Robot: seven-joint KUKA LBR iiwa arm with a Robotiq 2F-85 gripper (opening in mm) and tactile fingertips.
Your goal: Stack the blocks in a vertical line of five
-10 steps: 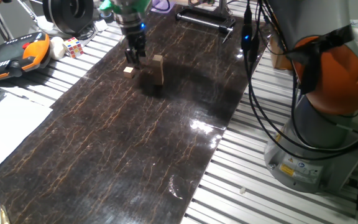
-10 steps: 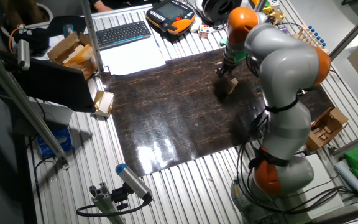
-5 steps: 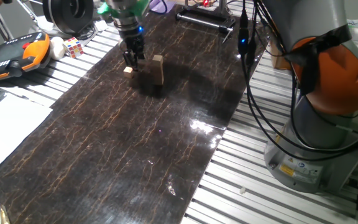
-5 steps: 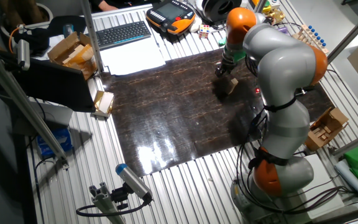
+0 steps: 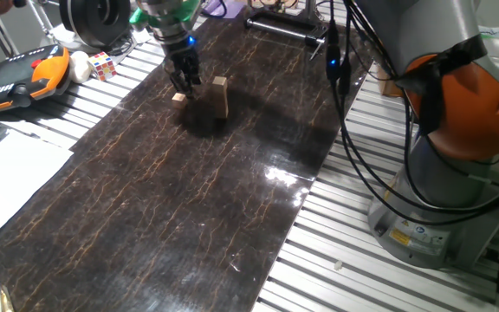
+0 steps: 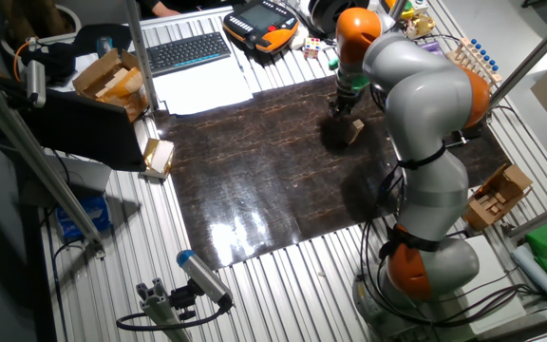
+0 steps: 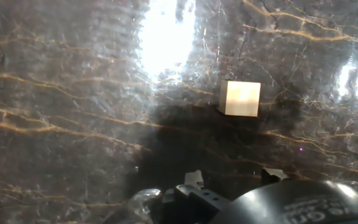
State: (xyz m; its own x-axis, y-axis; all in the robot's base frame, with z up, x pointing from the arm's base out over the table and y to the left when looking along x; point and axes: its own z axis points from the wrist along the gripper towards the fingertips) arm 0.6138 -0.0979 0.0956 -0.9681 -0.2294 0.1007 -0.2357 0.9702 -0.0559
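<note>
Dark marbled tabletop (image 5: 189, 199); loose block (image 7: 239, 99) just below the spread, empty tool (image 5: 184, 85).

I see my gripper (image 5: 184, 80) hanging low over the dark mat (image 5: 189, 199), with a lone block (image 5: 178, 98) just beside its fingertips and the stack (image 5: 221, 95) standing close on the other side, leaving only a narrow gap between them. In the hand view the block (image 7: 239, 98) sits alone on bare mat (image 7: 73, 112). The mat's near half lies open; a Rubik's cube (image 5: 102, 64) and pendant (image 5: 20, 76) crowd the far edge.
</note>
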